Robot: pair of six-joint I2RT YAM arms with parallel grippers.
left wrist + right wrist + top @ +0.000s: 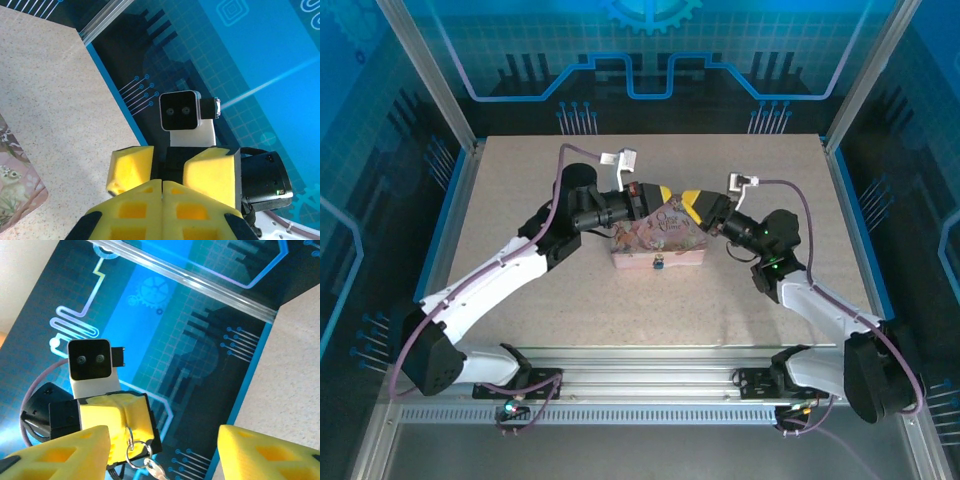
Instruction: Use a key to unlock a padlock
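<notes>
The padlock point(658, 264) — tiny, dark, silvery — sits at the pink box's point(640, 242) six-o'clock face; the key point(156, 471) dangles from a ring point(134, 452).

A pink box with an illustrated lid point(658, 238) is lying mid-counter point(740, 300); blue printed panels point(650, 40) are standing behind the counter.

Bright, even light falls from above the table point(620, 310). Its speckled top is pale, with only faint, soft shadows on the table under the arms point(510, 265). The blue walls point(650, 60) around the table glow, darker toward the sides. The overhead view is sharp, though the posts point(430, 75) lean outward near its edges. In the wrist views the yellow fingers point(145, 210) nearest the lens look slightly soft, and a pale glare streak crosses the wall beyond the table.
</notes>
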